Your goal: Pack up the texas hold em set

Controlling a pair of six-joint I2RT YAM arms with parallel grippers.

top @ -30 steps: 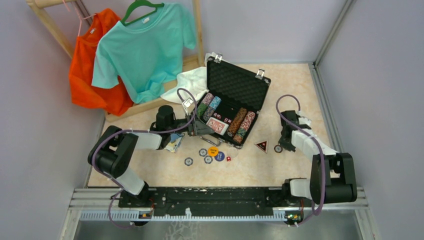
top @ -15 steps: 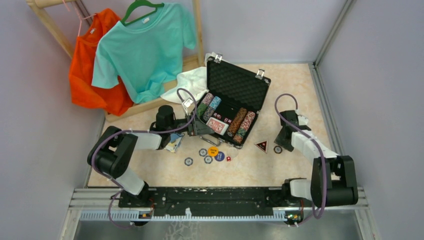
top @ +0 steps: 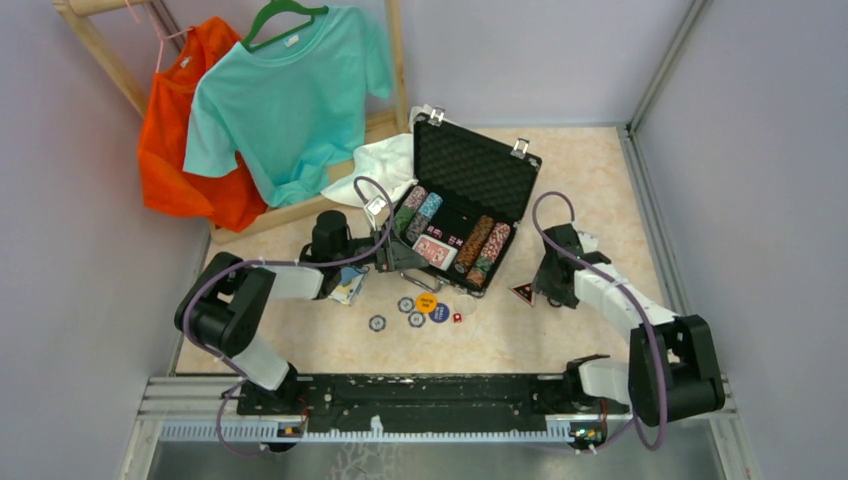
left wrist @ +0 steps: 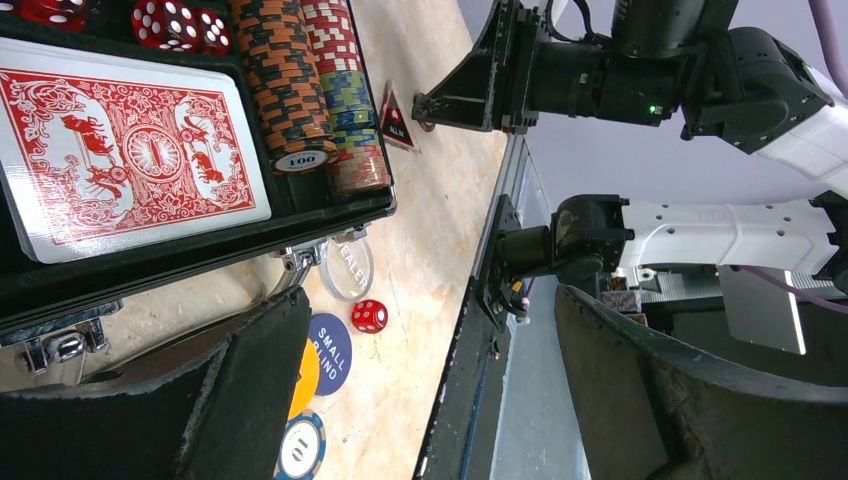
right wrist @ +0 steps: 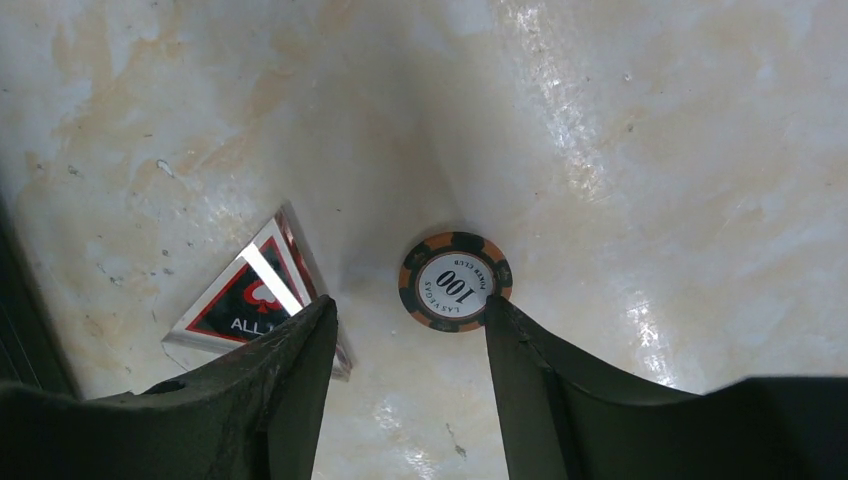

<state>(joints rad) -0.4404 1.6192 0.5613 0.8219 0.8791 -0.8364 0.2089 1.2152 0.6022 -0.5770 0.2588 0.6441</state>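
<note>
The black case point(top: 478, 168) lies open, with rows of chips point(top: 484, 250) and a red card deck point(top: 435, 250) in its tray. My left gripper point(top: 400, 258) rests at the case's near-left edge, open and empty. In the left wrist view it point(left wrist: 430, 300) spans the dealer button point(left wrist: 346, 268), a red die point(left wrist: 369, 315) and the small blind button point(left wrist: 329, 352). My right gripper point(right wrist: 410, 305) hangs open over the table. A loose 100 chip point(right wrist: 456, 281) lies just beyond its tips, touching nothing. The triangular all-in marker point(right wrist: 255, 290) sits beside the left finger.
Loose chips point(top: 377, 322) and an orange button point(top: 426, 303) lie in front of the case, and a blue card deck point(top: 348, 285) lies under the left arm. A white cloth point(top: 375, 160) and a wooden rack with two shirts point(top: 290, 95) stand behind the case on the left.
My right gripper has gone from shut to open and shifted left, toward the all-in marker and over the 100 chip. The left arm has not moved.
</note>
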